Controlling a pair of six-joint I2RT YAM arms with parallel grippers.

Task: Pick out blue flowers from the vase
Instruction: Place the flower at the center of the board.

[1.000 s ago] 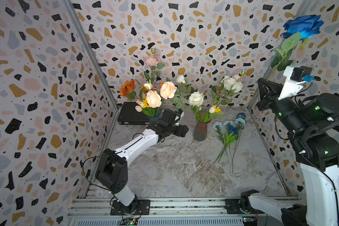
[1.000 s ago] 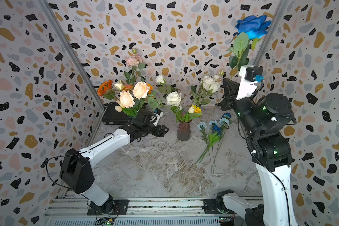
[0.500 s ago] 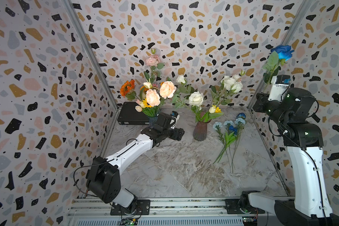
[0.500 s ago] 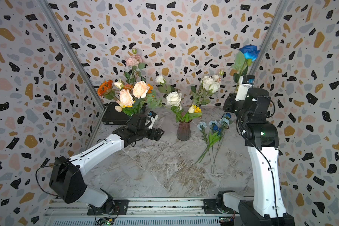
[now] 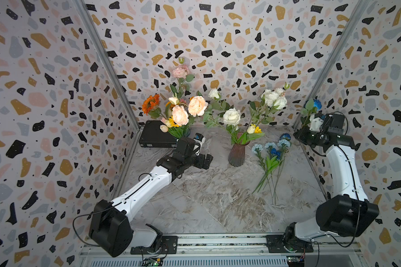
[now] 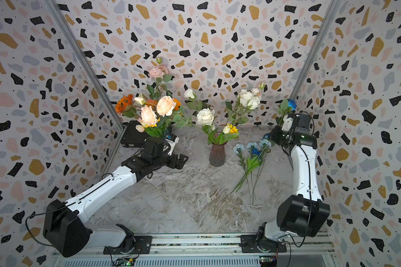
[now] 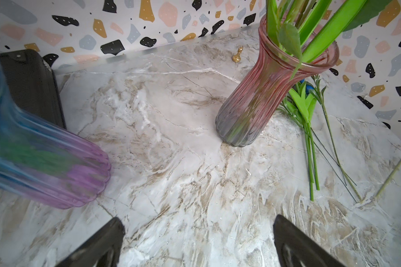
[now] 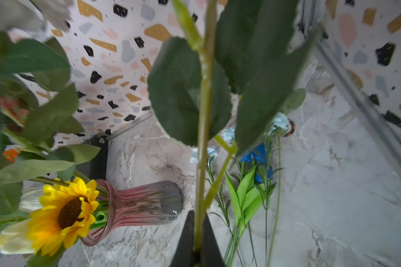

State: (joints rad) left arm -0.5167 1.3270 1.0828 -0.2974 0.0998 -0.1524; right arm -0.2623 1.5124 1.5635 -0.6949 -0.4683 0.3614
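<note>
Now that the blue rose has dropped from overhead, it hangs near the right rear corner, stem pinched in the closed right gripper, close by the blue flowers lying beside the vase; the left gripper has spread wide, empty. Laying it down seems next.

Terrazzo on the walls: black, ochre, pink and grey-blue chips over off-white. Grey-white marble with brown veining on the worktop. Ribbed glass vase shading from pink at the neck to smoky grey at the base; a second vase from blue to purple. Pale sky-blue and royal blue on the blue flowers, green on their stems. Deep blue on the lone rose. White roses, peach roses, an orange sunflower, a yellow sunflower with a brown centre.
</note>
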